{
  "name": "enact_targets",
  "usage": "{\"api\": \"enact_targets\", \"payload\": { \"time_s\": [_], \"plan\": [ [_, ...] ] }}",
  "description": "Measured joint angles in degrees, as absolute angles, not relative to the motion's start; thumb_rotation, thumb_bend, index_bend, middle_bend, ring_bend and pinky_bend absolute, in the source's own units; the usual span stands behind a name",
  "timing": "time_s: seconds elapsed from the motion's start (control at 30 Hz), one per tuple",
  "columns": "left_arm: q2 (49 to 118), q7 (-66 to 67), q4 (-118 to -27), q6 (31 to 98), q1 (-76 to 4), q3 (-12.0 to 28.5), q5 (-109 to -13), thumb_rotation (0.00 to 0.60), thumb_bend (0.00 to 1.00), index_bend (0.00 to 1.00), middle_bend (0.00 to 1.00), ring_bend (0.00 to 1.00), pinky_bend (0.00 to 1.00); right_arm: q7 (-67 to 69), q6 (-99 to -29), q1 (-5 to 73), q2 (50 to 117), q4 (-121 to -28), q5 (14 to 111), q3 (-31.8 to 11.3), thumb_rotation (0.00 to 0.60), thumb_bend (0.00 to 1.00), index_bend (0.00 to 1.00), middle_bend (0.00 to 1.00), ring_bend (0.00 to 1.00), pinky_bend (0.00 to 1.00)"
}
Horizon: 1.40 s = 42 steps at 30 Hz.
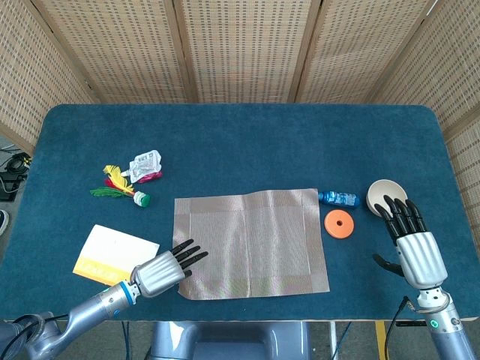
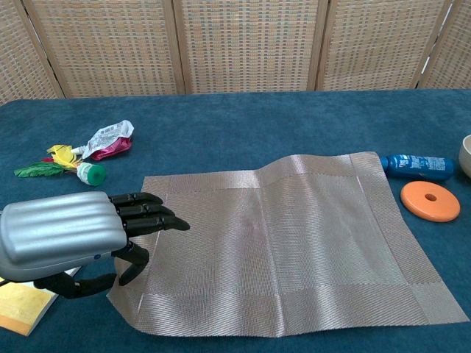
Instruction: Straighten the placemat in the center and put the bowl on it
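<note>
From above, the placemat [image 1: 250,244] lies near the middle of the blue counter [image 1: 240,142], close to its near edge, with the left hand [image 1: 161,271] at its near left corner, and the bowl [image 1: 387,195] sits well off to the right, just beyond the right hand [image 1: 409,238], whose fingers are spread and hold nothing. An orange disc [image 1: 338,223] and a small blue bottle [image 1: 337,198] lie between mat and bowl. From the chest, the left hand's [image 2: 70,237] fingers [image 2: 147,213] reach over the mat's [image 2: 283,250] left edge with the thumb curled below; I cannot tell if they pinch it.

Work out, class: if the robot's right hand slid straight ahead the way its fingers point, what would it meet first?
Most likely the woven screen beyond the counter: the right hand points its fingertips over the bowl, well above its rim.
</note>
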<state>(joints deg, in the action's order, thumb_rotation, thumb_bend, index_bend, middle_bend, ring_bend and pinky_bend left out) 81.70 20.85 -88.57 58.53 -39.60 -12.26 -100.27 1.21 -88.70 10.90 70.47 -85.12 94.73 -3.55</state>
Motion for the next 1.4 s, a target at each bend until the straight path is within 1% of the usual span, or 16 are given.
{"api": "enact_targets", "payload": {
  "time_s": [0.07,0.1,0.13,0.17,0.2,0.23,0.27,0.4,0.47,0.63,0.73,0.83,0.93,1.13,1.4],
  "plan": [
    [81.67,20.33,-88.58,58.47,-39.57,-12.31,-100.44,0.6,0.46,0.6,0.0,0.0,0.0,1.19,-88.73,10.89,70.46,-85.16,94.75,-3.56,0.6,0.0,0.11,0.0,0.0,0.0],
    [81.66,19.95,-88.56,58.45,-39.55,-12.35,-100.52,0.6,0.38,0.52,0.0,0.0,0.0,1.17,-88.75,10.88,70.46,-85.18,94.76,-3.56,0.6,0.0,0.11,0.0,0.0,0.0],
    [81.6,19.38,-88.47,58.42,-39.52,-12.4,-100.65,0.6,0.27,0.39,0.0,0.0,0.0,1.14,-88.76,10.87,70.46,-85.18,94.78,-3.55,0.6,0.0,0.11,0.0,0.0,0.0],
    [81.48,18.99,-88.38,58.46,-39.45,-12.41,-100.79,0.6,0.19,0.28,0.0,0.0,0.0,1.12,-88.72,10.86,70.46,-85.18,94.79,-3.53,0.6,0.0,0.11,0.0,0.0,0.0],
    [81.28,18.72,-88.38,58.67,-39.34,-12.4,-100.88,0.6,0.09,0.13,0.0,0.0,0.0,1.12,-88.67,10.86,70.46,-85.15,94.76,-3.53,0.6,0.0,0.11,0.0,0.0,0.0],
    [80.93,18.36,-88.52,59.15,-39.19,-12.41,-101.0,0.6,0.02,0.04,0.0,0.0,0.0,1.13,-88.65,10.86,70.47,-85.15,94.73,-3.53,0.6,0.0,0.11,0.0,0.0,0.0],
    [80.59,17.91,-88.69,59.53,-39.06,-12.41,-101.1,0.6,0.0,0.01,0.0,0.0,0.0,1.15,-88.62,10.86,70.47,-85.13,94.68,-3.54,0.6,0.0,0.11,0.0,0.0,0.0],
    [78.16,15.56,-90.56,61.86,-38.09,-12.03,-100.75,0.6,0.0,0.0,0.0,0.0,0.0,1.11,-88.44,10.87,70.5,-84.97,94.3,-3.67,0.6,0.0,0.11,0.0,0.0,0.0],
    [76.96,15.05,-91.78,64.17,-37.02,-11.25,-99.87,0.6,0.0,0.0,0.0,0.0,0.0,1.0,-88.05,10.9,70.61,-84.7,93.72,-3.8,0.6,0.0,0.11,0.0,0.0,0.0],
    [74.41,14.98,-95.8,71.84,-32.39,-7.82,-94.28,0.6,0.0,0.0,0.0,0.0,0.0,0.37,-85.8,11.26,70.91,-83.97,91.34,-4.28,0.6,0.0,0.12,0.0,0.0,0.0],
    [73.47,15.65,-98.0,76.03,-29.29,-5.36,-89.92,0.6,0.0,0.0,0.0,0.0,0.0,-0.04,-83.27,11.92,70.84,-83.69,89.37,-4.77,0.6,0.0,0.12,0.0,0.0,0.0],
    [73.16,16.51,-99.57,81.18,-25.81,-2.61,-85.16,0.6,0.0,0.0,0.0,0.0,0.0,-0.21,-78.91,13.37,70.43,-83.27,86.43,-5.68,0.6,0.0,0.13,0.0,0.0,0.0],
    [72.76,17.47,-101.34,84.95,-22.38,0.02,-80.77,0.6,0.0,0.0,0.0,0.0,0.0,0.04,-73.29,15.19,69.8,-82.93,82.65,-6.75,0.6,0.0,0.15,0.0,0.0,0.0],
    [70.92,18.96,-102.95,85.84,-20.04,1.8,-78.69,0.6,0.0,0.0,0.0,0.0,0.0,1.09,-61.68,19.25,69.87,-80.09,72.85,-9.14,0.6,0.0,0.19,0.0,0.0,0.0],
    [69.84,18.41,-103.09,85.14,-19.23,2.75,-79.1,0.6,0.0,0.0,0.0,0.0,0.0,-1.75,-51.16,24.47,76.05,-68.56,61.89,-11.23,0.6,0.0,0.23,0.0,0.0,0.0]
  ]
}}
